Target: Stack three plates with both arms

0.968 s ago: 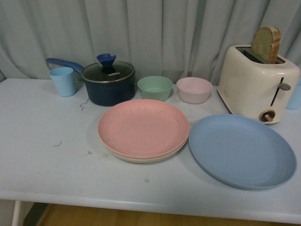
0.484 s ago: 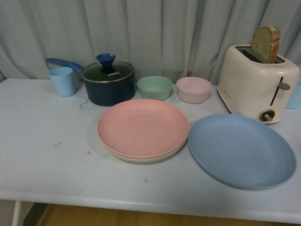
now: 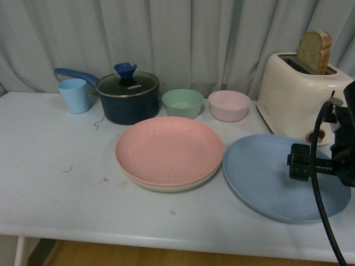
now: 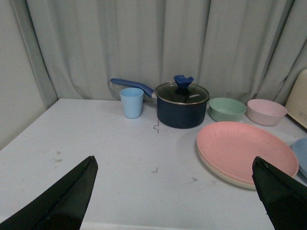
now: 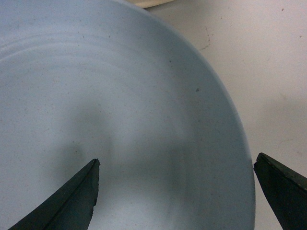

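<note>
The speckled pink plate [image 3: 169, 148] sits on the cream plate [image 3: 166, 187] at the table's middle. The light blue plate [image 3: 260, 177] lies alone to their right. My right arm [image 3: 338, 155] reaches in from the right over the blue plate's right part. In the right wrist view my right gripper [image 5: 176, 159] is open and empty above the blue plate [image 5: 120, 96], one finger inside the rim, the other past it. My left gripper [image 4: 173, 158] is open and empty, left of the pink plate [image 4: 244, 151]. The left arm is out of the front view.
A cream toaster [image 3: 302, 100] holding a bread slice [image 3: 313, 51] stands just behind the right arm. A dark saucepan [image 3: 127, 97], a blue cup [image 3: 75, 95], a green bowl [image 3: 183, 103] and a pink bowl [image 3: 228, 105] line the back. A curtain hangs behind.
My right arm has come into the front view from the right, over the blue plate. The plates have not moved.
</note>
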Controlling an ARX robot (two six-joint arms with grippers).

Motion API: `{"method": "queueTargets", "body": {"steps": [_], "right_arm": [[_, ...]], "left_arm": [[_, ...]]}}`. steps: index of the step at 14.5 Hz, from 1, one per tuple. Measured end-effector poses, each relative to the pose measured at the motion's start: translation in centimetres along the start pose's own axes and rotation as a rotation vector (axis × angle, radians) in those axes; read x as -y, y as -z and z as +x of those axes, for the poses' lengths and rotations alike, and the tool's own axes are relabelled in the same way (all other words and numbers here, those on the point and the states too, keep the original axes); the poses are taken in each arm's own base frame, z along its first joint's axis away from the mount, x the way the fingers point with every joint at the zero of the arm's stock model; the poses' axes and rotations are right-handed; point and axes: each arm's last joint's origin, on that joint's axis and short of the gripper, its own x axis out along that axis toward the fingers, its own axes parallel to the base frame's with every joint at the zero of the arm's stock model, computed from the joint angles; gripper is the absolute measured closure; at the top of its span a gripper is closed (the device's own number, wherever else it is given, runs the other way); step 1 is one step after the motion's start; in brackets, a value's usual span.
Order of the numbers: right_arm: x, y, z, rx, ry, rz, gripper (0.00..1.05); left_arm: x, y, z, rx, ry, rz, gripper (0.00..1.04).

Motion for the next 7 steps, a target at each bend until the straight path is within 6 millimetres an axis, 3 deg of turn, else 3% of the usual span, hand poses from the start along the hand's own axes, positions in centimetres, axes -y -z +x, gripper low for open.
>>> {"method": "queueTargets", "body": {"steps": [7], "right_arm": [[0.73,0.46,0.49,0.006,0.004,0.025,0.06]], "left_arm": [[0.00,0.00,0.00,0.000,0.000,0.000,0.07]]}}
